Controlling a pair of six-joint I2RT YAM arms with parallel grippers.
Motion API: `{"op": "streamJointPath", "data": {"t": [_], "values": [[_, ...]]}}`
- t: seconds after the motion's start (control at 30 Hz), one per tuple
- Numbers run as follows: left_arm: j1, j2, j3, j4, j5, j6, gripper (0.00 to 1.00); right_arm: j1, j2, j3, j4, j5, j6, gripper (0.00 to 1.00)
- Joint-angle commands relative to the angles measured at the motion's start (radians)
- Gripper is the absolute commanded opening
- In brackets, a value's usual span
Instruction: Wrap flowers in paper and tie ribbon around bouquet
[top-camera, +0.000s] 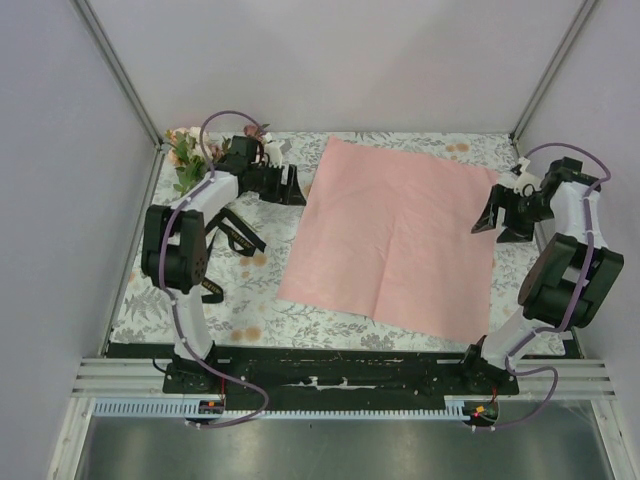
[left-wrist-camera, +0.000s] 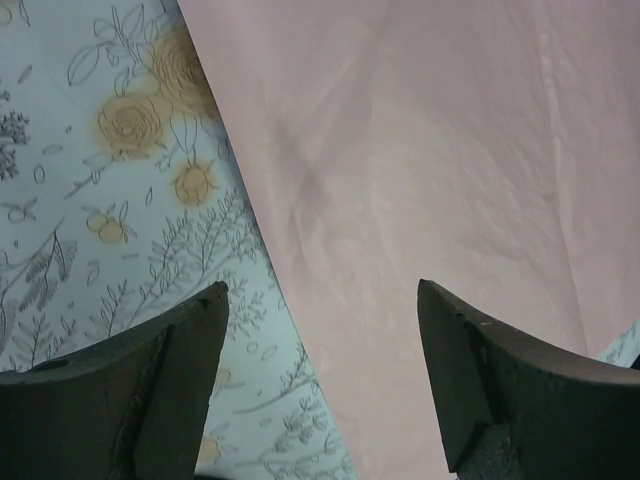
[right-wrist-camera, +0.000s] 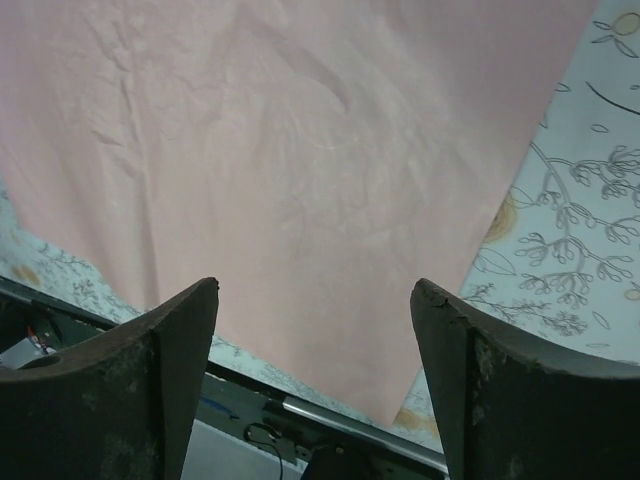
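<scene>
Top external view: the paper (top-camera: 395, 240) lies flat mid-tabletop (top-camera: 250, 320), pink face up, its long sides running twelve to six, skewed slightly clockwise; flowers (top-camera: 185, 155) sit in the ten o'clock corner, their direction unclear; the ribbon (top-camera: 238, 232) trails at nine o'clock, with bare cloth around it; left fingers (top-camera: 291, 187) at the sheet's eleven o'clock edge and right fingers (top-camera: 487, 215) at its three o'clock edge are spread, empty; all the views show creases.

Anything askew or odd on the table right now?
The paper lies flat, pink face up, but skewed to the table edges, its near right corner close to the front edge. The ribbon lies loose beside the left arm, the flowers in the far left corner. Nothing spilled or torn.
</scene>
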Motion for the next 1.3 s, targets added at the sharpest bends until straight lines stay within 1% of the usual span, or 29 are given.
{"op": "streamJointPath", "data": {"t": [0.0, 0.17, 0.3, 0.5, 0.57, 0.67, 0.73, 0.8, 0.87, 0.9, 0.93, 1.0, 1.07, 1.1, 1.13, 1.2, 1.27], "values": [[-0.011, 0.122, 0.14, 0.077, -0.018, -0.091, 0.84, -0.024, -0.023, -0.003, -0.038, 0.064, -0.105, 0.84], [-0.014, 0.305, 0.342, 0.152, -0.047, -0.138, 0.86, -0.027, -0.042, -0.075, -0.061, 0.09, -0.134, 0.81], [-0.015, 0.478, 0.551, 0.166, -0.055, -0.205, 0.84, -0.027, -0.099, -0.138, -0.1, 0.136, -0.189, 0.79], [-0.012, 0.684, 0.77, 0.209, -0.075, -0.339, 0.78, -0.027, -0.226, -0.21, -0.153, 0.205, -0.277, 0.79], [-0.012, 0.728, 0.813, 0.225, -0.055, -0.386, 0.76, -0.027, -0.259, -0.215, -0.173, 0.217, -0.292, 0.79], [-0.017, 0.762, 0.827, 0.274, -0.013, -0.449, 0.72, -0.027, -0.297, -0.216, -0.195, 0.239, -0.318, 0.79], [-0.029, 0.791, 0.858, 0.278, 0.011, -0.459, 0.65, -0.027, -0.317, -0.227, -0.21, 0.25, -0.332, 0.79], [-0.048, 0.817, 0.915, 0.243, 0.013, -0.459, 0.62, -0.026, -0.345, -0.233, -0.229, 0.251, -0.35, 0.8], [-0.067, 0.831, 0.932, 0.241, 0.02, -0.466, 0.59, -0.027, -0.365, -0.232, -0.253, 0.227, -0.378, 0.8], [-0.077, 0.828, 0.932, 0.234, 0.019, -0.463, 0.55, -0.024, -0.372, -0.226, -0.268, 0.21, -0.389, 0.8], [-0.086, 0.827, 0.93, 0.225, 0.016, -0.459, 0.5, -0.018, -0.381, -0.218, -0.285, 0.175, -0.407, 0.81], [-0.094, 0.814, 0.923, 0.203, 0.01, -0.469, 0.33, 0.008, -0.404, -0.216, -0.296, 0.124, -0.433, 0.85], [-0.083, 0.793, 0.892, 0.208, 0.007, -0.509, 0.17, 0.09, -0.458, -0.238, -0.273, 0.075, -0.453, 0.89], [-0.077, 0.775, 0.865, 0.208, -0.004, -0.52, 0.05, 0.15, -0.489, -0.265, -0.22, 0.076, -0.439, 0.91], [-0.066, 0.753, 0.84, 0.205, -0.03, -0.52, 0.02, 0.213, -0.524, -0.296, -0.174, 0.091, -0.427, 0.92], [-0.04, 0.698, 0.768, 0.208, -0.075, -0.517, 0.02, 0.346, -0.579, -0.36, -0.067, 0.162, -0.401, 0.93], [-0.008, 0.631, 0.671, 0.218, -0.133, -0.522, 0.02, 0.452, -0.584, -0.38, -0.034, 0.194, -0.402, 0.93]]}}
